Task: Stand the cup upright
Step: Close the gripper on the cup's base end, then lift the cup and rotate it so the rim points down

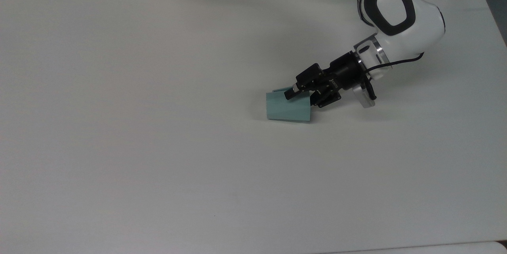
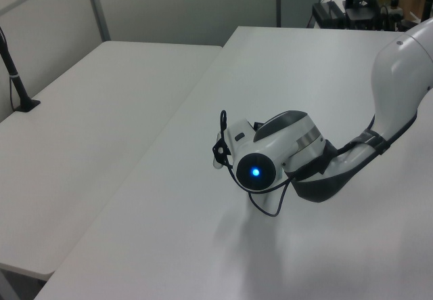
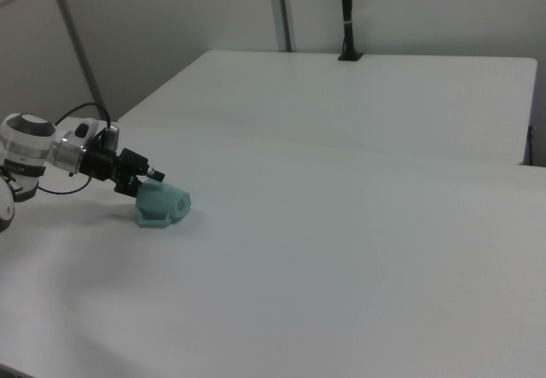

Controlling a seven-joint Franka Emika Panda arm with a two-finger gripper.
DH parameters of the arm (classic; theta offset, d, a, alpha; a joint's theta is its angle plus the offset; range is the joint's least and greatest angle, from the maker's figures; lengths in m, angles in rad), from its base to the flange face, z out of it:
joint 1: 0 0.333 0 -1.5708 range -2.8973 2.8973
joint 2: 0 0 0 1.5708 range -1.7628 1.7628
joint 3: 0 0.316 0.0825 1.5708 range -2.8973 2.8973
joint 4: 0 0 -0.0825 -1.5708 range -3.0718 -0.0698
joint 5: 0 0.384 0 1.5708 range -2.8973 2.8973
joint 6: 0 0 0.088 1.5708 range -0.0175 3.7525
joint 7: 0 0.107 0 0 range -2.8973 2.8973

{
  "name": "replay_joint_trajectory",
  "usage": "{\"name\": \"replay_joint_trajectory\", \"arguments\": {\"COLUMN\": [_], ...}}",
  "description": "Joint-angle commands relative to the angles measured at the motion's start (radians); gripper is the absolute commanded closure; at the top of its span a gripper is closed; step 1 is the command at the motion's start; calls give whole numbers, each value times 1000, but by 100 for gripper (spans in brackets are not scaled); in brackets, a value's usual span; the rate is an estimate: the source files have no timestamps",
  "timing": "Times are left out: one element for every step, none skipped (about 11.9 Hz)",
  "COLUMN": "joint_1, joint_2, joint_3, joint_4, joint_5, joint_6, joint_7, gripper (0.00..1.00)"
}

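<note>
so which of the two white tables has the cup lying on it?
The near table that the arm works over: the cup lies on its side there, with the gripper at its wide end. The table behind is separate.
</note>
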Motion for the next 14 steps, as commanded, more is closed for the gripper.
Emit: {"name": "replay_joint_trajectory", "arguments": {"joint_1": [1,1,1,1,1,1,1,3,3,1,1,-6,-14,-18], "joint_2": [2,2,2,2,2,2,4,4,5,4,-7,-40,-78,-115], "joint_3": [-4,-4,-4,-6,-4,-1,3,3,5,5,5,5,5,3], "joint_4": [-22,-39,-68,-83,-85,-87,-90,-126,-137,-136,-124,-122,-122,-122], "joint_5": [-14,-14,-14,-14,-13,-13,-11,-13,-13,-11,-6,0,24,67], "joint_6": [13,10,10,10,9,6,3,3,7,9,9,10,9,6], "joint_7": [4,-10,-10,-8,-10,-11,-13,-13,-14,-17,-18,-16,-16,-18], "gripper": [65,72,73,79,96,100,100,100,100,100,100,100,100,100]}}
